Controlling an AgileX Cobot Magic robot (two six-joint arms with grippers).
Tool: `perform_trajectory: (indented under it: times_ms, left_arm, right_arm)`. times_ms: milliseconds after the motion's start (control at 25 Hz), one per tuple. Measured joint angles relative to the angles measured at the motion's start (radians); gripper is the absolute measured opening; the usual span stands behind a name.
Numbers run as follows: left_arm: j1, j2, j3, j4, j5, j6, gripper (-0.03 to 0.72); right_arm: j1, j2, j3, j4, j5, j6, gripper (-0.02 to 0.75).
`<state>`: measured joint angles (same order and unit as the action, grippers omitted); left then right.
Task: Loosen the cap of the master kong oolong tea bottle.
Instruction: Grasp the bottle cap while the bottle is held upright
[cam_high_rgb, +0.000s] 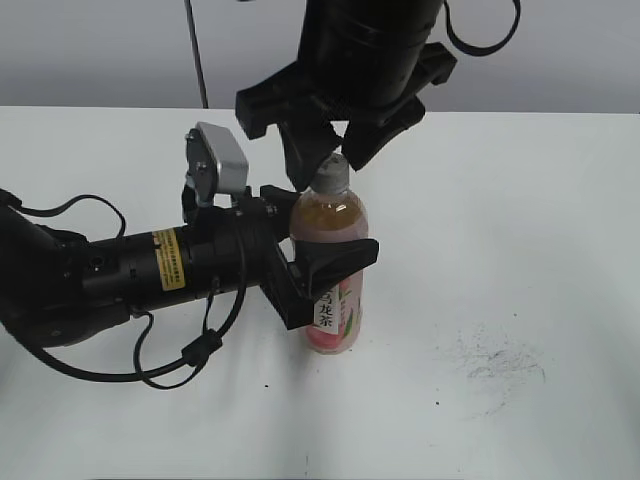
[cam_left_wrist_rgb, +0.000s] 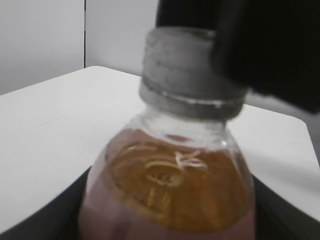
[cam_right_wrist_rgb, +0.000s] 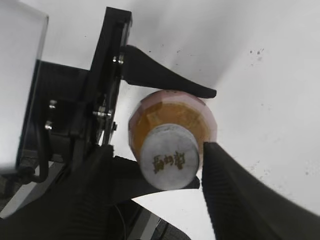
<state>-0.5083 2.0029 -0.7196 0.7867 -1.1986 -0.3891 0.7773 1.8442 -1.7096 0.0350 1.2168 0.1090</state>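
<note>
The master kong oolong tea bottle (cam_high_rgb: 336, 216) stands upright on the white table, with amber tea and a pink label. My left gripper (cam_high_rgb: 331, 256) reaches in from the left and is shut on the bottle's body. The white-grey cap (cam_high_rgb: 333, 178) is on the neck. My right gripper (cam_high_rgb: 331, 160) comes down from above, open, with a finger on each side of the cap. In the right wrist view the cap (cam_right_wrist_rgb: 167, 156) sits between my right gripper's fingers (cam_right_wrist_rgb: 160, 152) with a gap on the left. The left wrist view shows the cap (cam_left_wrist_rgb: 190, 70) and the bottle's shoulder (cam_left_wrist_rgb: 170, 185) close up.
The white table (cam_high_rgb: 520, 220) spreads to the right, with dark scuff marks (cam_high_rgb: 500, 365) at the front right. The left arm's cables (cam_high_rgb: 180, 360) loop on the table at the front left. A thin pole (cam_high_rgb: 196, 50) stands before the grey back wall.
</note>
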Motion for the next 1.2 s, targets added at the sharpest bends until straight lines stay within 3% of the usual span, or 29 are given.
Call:
perform_trajectory:
  times_ms: [160,280,560,840,1200]
  left_arm:
    - [0.000,0.000,0.000,0.001,0.000,0.000,0.449]
    - [0.000,0.000,0.000,0.001,0.000,0.000,0.449]
    - [0.001,0.000,0.000,0.001,0.001,0.000,0.449]
    - [0.001,0.000,0.000,0.002,0.001,0.000,0.449]
    - [0.003,0.000,0.000,0.016,0.000,0.000,0.448]
  right_arm:
    - [0.000,0.000,0.000,-0.001,0.001,0.002,0.364]
    - [-0.001,0.000,0.000,-0.013,0.007,-0.023,0.262]
    - [-0.003,0.004,0.000,-0.005,0.006,-0.131,0.262]
    - [-0.004,0.005,-0.001,0.001,0.006,-0.413,0.262]
    - [-0.004,0.005,-0.002,0.001,0.007,-0.977,0.262]
